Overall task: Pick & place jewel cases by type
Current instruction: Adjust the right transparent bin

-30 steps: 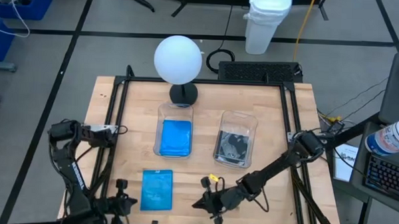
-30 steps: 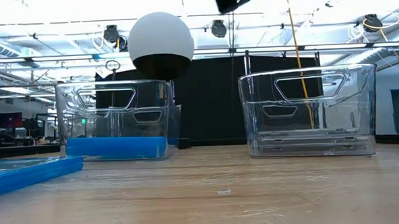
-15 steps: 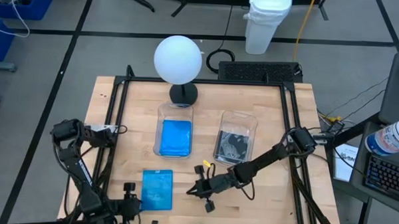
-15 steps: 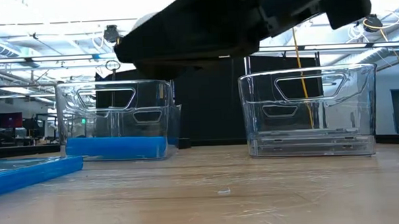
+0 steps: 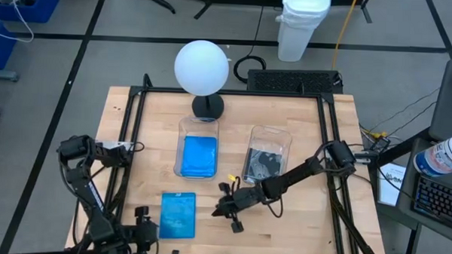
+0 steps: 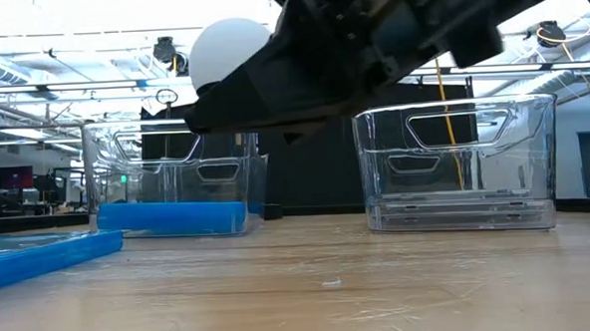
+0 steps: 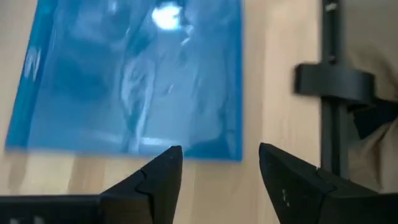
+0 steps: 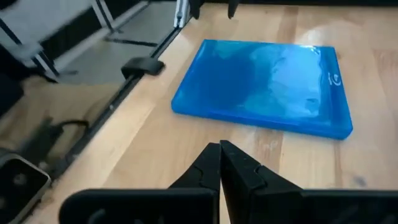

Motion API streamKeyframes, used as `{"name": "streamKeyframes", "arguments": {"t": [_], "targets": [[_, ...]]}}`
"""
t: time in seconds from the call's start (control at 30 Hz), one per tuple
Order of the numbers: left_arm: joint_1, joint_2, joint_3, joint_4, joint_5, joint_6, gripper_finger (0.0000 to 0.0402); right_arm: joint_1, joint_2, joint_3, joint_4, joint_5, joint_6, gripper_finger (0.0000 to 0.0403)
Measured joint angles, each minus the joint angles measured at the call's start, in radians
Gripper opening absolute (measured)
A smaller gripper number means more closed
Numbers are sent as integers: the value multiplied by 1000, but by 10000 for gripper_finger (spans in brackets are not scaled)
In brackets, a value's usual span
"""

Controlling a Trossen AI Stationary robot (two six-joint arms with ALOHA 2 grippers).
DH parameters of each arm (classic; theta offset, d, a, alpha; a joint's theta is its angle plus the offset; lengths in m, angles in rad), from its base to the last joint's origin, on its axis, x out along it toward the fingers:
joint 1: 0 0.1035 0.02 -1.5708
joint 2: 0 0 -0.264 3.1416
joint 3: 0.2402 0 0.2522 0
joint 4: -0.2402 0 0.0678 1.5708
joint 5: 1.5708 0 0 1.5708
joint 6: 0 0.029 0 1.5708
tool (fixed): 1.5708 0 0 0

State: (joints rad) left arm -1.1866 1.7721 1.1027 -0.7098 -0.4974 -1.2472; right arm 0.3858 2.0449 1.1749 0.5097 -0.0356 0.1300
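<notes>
Landmark: the left tub (image 5: 197,147), a clear plastic tub near the middle of the wooden surface (image 5: 298,227)

Loose blue jewel case (image 5: 178,214) lies flat on the surface, on the near side of the left tub, toward the front edge, apart from the tub. Long axis runs front to back, roughly in line with the tub's long side; the case sits nearly square to the surface edges. In the low view it shows as a thin blue slab (image 6: 40,256) at the far left, flat on the wood

Blue cases (image 5: 198,155) lie flat in the bottom of the left tub, long axis also front to back. Beside the left tub stands the right tub (image 5: 268,157), holding clear/grey cases (image 5: 264,166) flat on its floor

Left gripper (image 5: 141,228) sits at the front edge of the surface, just beside the loose case's outer front corner, on the near side of the left tub. Jaws spread, nothing between them; the left wrist view shows the gap pointed at the case's long edge (image 7: 130,81)

Right gripper (image 5: 223,210) hangs forward of the gap between the two tubs, near the loose case's other long side, not touching it. Jaws pressed together, holding nothing (image 8: 221,163)

White globe lamp (image 5: 202,68) stands behind the left tub
</notes>
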Motion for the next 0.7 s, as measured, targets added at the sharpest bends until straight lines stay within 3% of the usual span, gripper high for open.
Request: {"name": "streamKeyframes", "arguments": {"t": [0.17,0.27,0.37,0.47,0.6,0.7], "targets": [[0,0,-4,-96,63,-222,186,-16,0,-1,76,-59,132,0],[-4,0,-13,-130,46,-284,160,-20,0,-1,76,-153,91,0],[-9,0,-27,-115,17,-187,142,-18,0,-1,54,-231,-66,0],[-11,1,-45,-83,34,-54,135,-10,0,-1,7,-203,-146,0],[-13,1,-47,-35,51,-36,134,-17,-1,-1,19,-145,-23,0],[-12,1,-47,0,15,-55,133,-29,21,1,-26,-225,54,0]]}}
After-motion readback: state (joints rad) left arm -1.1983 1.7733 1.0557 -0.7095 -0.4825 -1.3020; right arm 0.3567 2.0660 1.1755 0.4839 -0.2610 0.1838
